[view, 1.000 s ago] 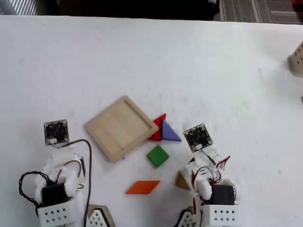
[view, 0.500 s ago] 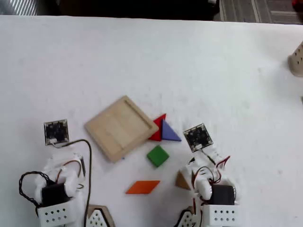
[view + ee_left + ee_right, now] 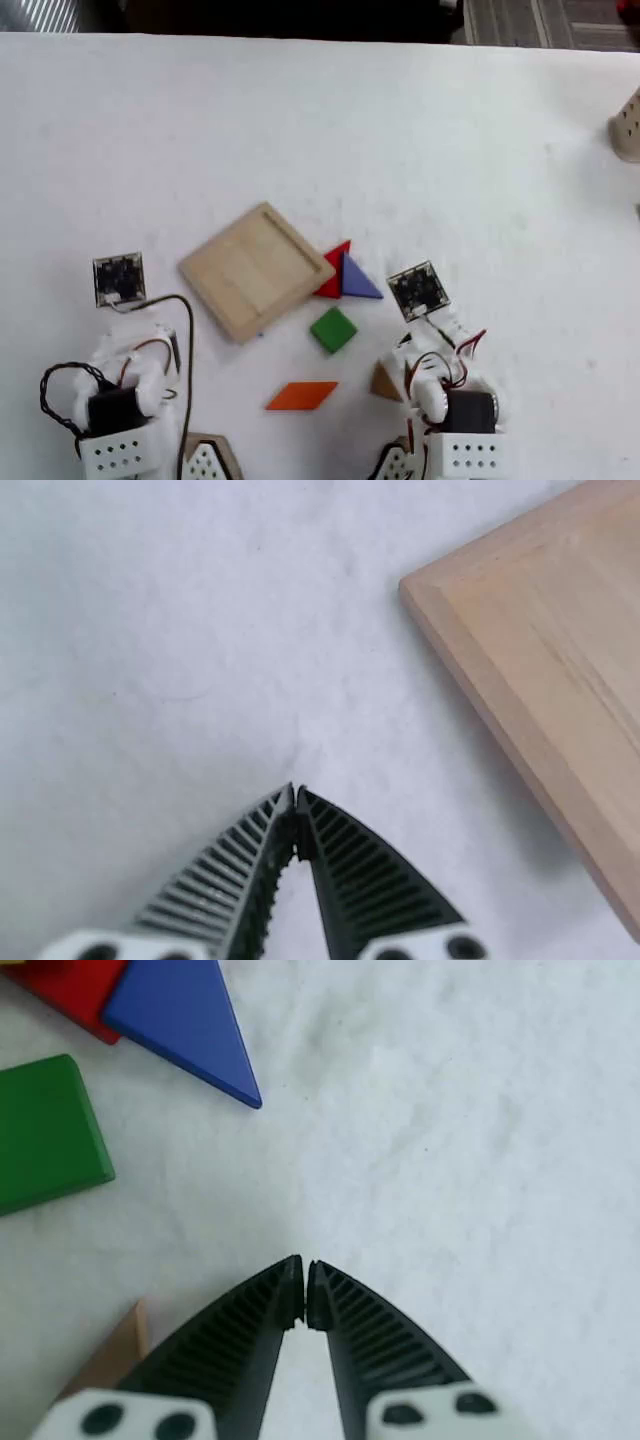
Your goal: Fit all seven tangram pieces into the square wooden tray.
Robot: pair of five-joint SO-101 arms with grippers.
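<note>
Plainly pale wooden tray, square, turned cornerwise

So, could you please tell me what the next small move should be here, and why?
Probably open the right tool and ease it toward the green square. The tray holds nothing yet, the tool is shut over bare table, and the square lies close by with room around it.
</note>
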